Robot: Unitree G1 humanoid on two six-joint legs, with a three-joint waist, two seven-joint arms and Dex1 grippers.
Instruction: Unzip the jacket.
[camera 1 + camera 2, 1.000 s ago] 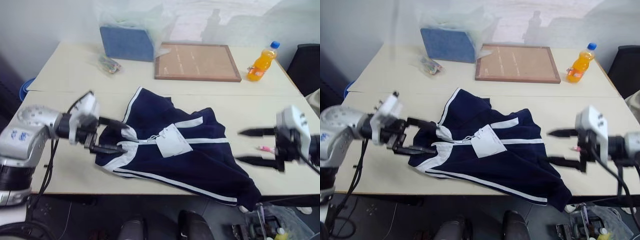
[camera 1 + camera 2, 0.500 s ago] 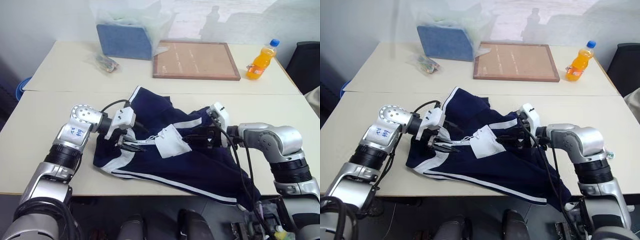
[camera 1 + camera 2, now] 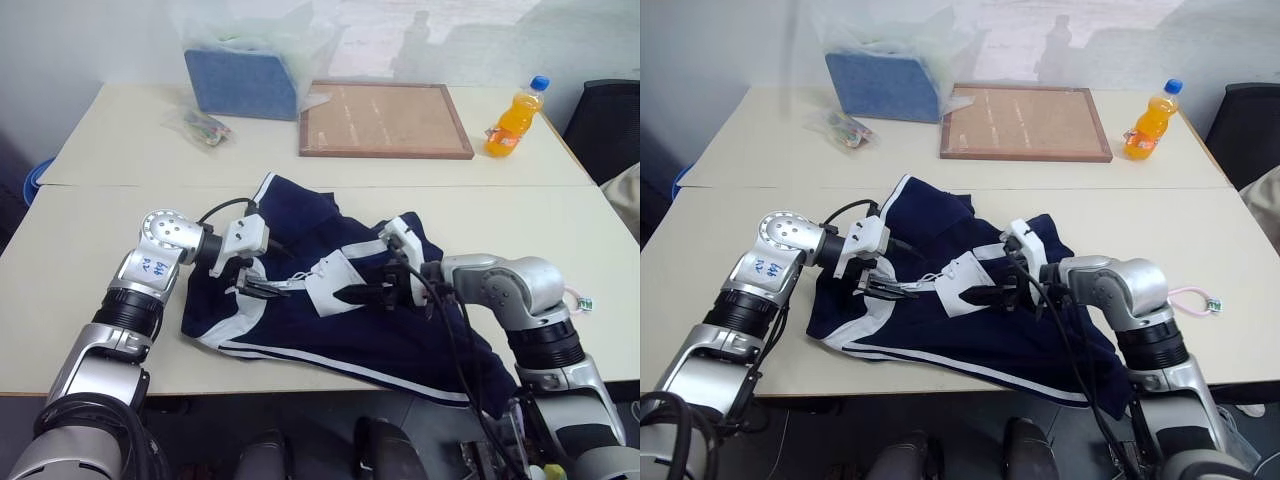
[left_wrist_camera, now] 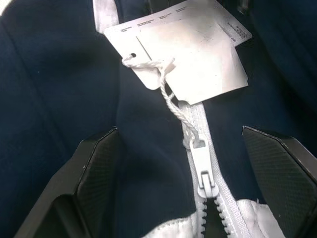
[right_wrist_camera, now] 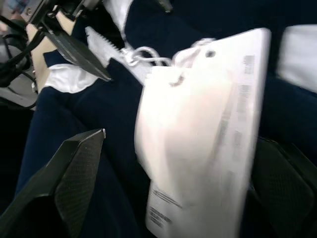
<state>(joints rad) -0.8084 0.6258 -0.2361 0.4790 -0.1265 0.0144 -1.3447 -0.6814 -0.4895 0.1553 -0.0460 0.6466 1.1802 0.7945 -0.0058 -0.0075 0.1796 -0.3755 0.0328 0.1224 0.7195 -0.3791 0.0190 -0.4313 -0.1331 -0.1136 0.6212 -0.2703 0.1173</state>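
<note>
**Jacket zipped; tag print unreadable**

The navy jacket (image 3: 340, 300) lay crumpled mid-bench, white-striped, its white zipper (image 4: 203, 173) closed below a paper tag (image 4: 193, 49) of illegible small print. Left gripper (image 4: 198, 173) and right gripper (image 5: 168, 163) straddled it, jaws wide, holding nothing.

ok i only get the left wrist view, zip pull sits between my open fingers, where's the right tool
observer: The right tool is open over the jacket, its tips at the tag, pointing toward the left tool.
operator: is the jacket lying flat
observer: No, it is crumpled, and its right lower corner hangs over the table's near edge.
operator: anything else on the table
observer: A bottle stands at the far right corner, well away from both arms.
</note>
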